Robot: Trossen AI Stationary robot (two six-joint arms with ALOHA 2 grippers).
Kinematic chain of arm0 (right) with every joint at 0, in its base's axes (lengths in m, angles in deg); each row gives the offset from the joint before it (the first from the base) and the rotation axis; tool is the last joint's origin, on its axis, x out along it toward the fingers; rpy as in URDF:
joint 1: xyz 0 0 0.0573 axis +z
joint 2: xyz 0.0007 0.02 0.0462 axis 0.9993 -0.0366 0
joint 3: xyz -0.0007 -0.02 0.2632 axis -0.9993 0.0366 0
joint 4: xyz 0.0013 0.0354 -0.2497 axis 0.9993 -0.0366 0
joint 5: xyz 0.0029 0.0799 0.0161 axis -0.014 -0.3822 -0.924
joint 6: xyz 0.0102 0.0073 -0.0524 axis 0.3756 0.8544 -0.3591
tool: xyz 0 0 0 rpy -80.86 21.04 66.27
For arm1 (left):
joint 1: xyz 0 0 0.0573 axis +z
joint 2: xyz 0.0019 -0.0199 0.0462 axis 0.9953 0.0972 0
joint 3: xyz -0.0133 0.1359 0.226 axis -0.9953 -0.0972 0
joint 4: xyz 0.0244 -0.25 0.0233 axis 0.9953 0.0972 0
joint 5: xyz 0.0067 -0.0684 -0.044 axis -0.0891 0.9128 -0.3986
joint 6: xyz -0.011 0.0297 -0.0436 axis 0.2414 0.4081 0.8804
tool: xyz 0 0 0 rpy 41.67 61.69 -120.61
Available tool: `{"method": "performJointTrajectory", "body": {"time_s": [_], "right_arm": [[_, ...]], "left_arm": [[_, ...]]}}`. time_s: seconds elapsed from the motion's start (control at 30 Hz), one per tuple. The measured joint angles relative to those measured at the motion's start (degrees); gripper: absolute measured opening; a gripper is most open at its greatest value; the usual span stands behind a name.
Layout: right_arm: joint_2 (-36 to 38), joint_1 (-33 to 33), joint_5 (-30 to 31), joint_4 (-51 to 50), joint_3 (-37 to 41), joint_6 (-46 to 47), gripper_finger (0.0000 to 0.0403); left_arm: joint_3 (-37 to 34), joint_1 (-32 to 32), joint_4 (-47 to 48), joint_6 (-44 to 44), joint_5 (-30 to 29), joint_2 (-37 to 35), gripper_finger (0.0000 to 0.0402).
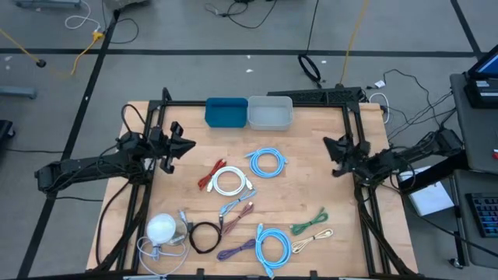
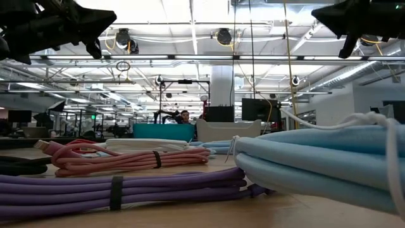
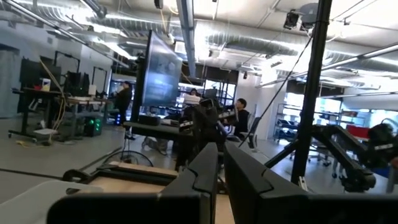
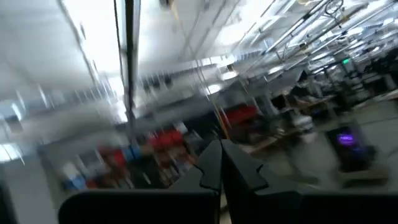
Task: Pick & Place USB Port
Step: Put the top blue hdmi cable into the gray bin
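Several coiled cables lie on the wooden table: a red and white coil point(image 1: 226, 180), a light blue coil point(image 1: 267, 162), a grey and pink cable point(image 1: 237, 208), a black coil point(image 1: 205, 236), a purple one point(image 1: 237, 249) point(image 2: 114, 190), a second blue coil point(image 1: 272, 245) point(image 2: 329, 158), a green one point(image 1: 309, 223) and a beige one point(image 1: 311, 239). My left gripper point(image 1: 183, 145) point(image 3: 221, 168) hangs shut above the table's left side. My right gripper point(image 1: 331, 148) point(image 4: 221, 165) hangs shut above the right side. Neither is near a cable.
A blue bin point(image 1: 226, 112) point(image 2: 163, 131) and a pale grey bin point(image 1: 270, 113) point(image 2: 228, 130) stand side by side at the table's far edge. A white round object with a white cord point(image 1: 162, 228) sits at the near left corner. Black frame posts rise at both sides.
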Motion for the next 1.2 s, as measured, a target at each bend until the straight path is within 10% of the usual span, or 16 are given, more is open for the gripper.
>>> {"method": "performJointTrajectory", "body": {"time_s": [0.47,0.8,0.97,1.2], "right_arm": [[-23.6,-1.94,8.7,-53.22,-32.85,1.85,0.0137],[-37.71,-5.52,5.21,-57.29,-35.95,11.29,0.024],[-40.27,-6.72,-2.04,-56.88,-36.02,13.2,0.0246],[-44.37,-6.69,-7.93,-52.01,-36.04,13.59,0.0234]], "left_arm": [[0.04,1.58,1.72,0.48,0.72,0.0,0.0031],[0.83,4.7,7.66,-0.37,3.41,-0.02,0.0031],[8.0,6.79,27.24,-7.67,4.46,0.0,0.0031],[16.04,1.19,48.93,-19.53,-18.4,1.07,0.0031]]}}
